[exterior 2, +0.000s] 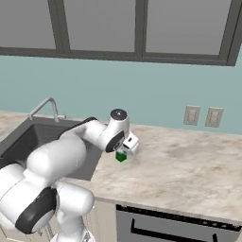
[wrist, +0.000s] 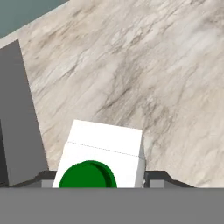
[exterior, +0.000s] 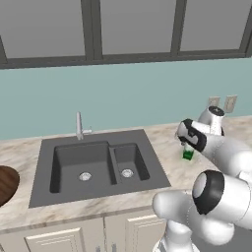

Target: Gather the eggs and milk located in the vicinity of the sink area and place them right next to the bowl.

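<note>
The milk [wrist: 105, 148], a small white carton with a green round top, stands on the marble counter just right of the sink [exterior: 147, 142]. My gripper [wrist: 99, 177] is open around the milk, one dark fingertip on each side. From the base views the green of the milk [exterior: 187, 155] [exterior 2: 121, 156] peeks out under the hand. The brown wooden bowl [exterior: 6, 184] sits at the far left edge of the counter, beyond the sink. The eggs are out of view.
A chrome faucet [exterior: 78, 125] rises behind the sink basin [exterior 2: 28, 137]. Open marble counter [exterior 2: 189, 160] stretches to the right of the milk. Two wall outlets [exterior 2: 191, 115] sit on the teal backsplash, and windows run above.
</note>
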